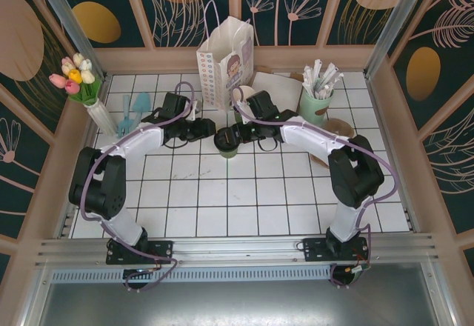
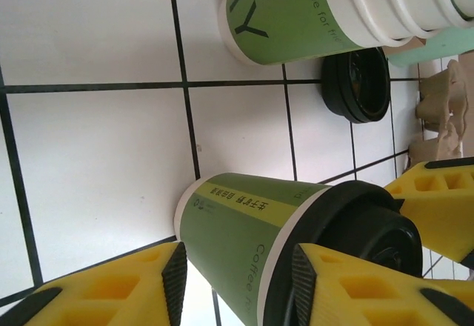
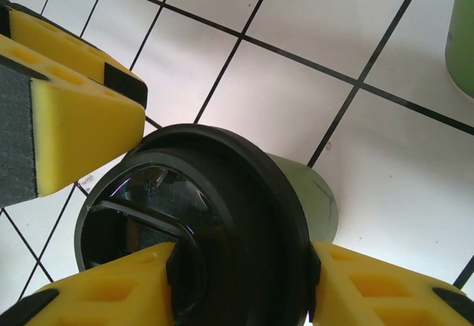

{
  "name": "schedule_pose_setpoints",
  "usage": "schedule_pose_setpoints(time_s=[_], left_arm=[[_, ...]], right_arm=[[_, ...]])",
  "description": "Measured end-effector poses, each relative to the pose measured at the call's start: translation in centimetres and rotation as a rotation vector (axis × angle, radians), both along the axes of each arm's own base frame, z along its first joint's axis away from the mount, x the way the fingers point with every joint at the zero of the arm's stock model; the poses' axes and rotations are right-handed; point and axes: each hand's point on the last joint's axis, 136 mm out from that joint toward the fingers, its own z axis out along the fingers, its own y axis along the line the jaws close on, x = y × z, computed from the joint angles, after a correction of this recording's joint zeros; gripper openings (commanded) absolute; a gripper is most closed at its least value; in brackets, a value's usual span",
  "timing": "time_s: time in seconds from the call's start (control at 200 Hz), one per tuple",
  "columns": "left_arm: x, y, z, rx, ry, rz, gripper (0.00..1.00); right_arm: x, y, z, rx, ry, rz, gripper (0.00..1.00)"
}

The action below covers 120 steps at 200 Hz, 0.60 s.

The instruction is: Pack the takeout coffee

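The takeout coffee (image 1: 226, 142), a dark-green paper cup with a black lid, stands on the white tiles in front of the white paper bag (image 1: 226, 59). My right gripper (image 1: 243, 133) comes at it from the right. In the right wrist view this gripper (image 3: 243, 255) is shut on the black lid (image 3: 222, 215), one pad on each side of the rim. My left gripper (image 1: 206, 130) is at the cup's left. In the left wrist view the cup (image 2: 244, 244) lies between its fingers (image 2: 238, 259). A strip of tile shows between one pad (image 2: 176, 281) and the cup wall, so it is open.
A stack of paper cups (image 2: 318, 15) and black lids (image 2: 357, 81) stand just behind the coffee. A mint-green cup of wrapped straws (image 1: 317, 100) and a pulp carrier (image 1: 341, 127) are at the back right. A vase of tulips (image 1: 89, 92) stands at the back left.
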Motion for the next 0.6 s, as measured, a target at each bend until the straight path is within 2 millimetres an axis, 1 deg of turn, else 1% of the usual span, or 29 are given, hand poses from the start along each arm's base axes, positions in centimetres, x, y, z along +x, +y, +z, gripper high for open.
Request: schedule_pose_setpoints(time_s=[0.1, 0.28, 0.44, 0.601], left_arm=[[0.1, -0.3, 0.0, -0.025, 0.002, -0.015, 0.40], [0.7, -0.7, -0.4, -0.068, -0.005, -0.035, 0.41], [1.0, -0.6, -0.6, -0.063, -0.014, -0.033, 0.43], [1.3, -0.5, -0.6, -0.038, -0.011, -0.043, 0.43]], right_arm=[[0.1, -0.1, -0.1, 0.001, 0.004, -0.003, 0.46], [0.7, -0.1, -0.2, 0.003, 0.028, -0.030, 0.46], [1.0, 0.0, -0.3, 0.009, 0.054, -0.059, 0.47], [1.0, -0.1, -0.4, 0.018, 0.082, -0.089, 0.48]])
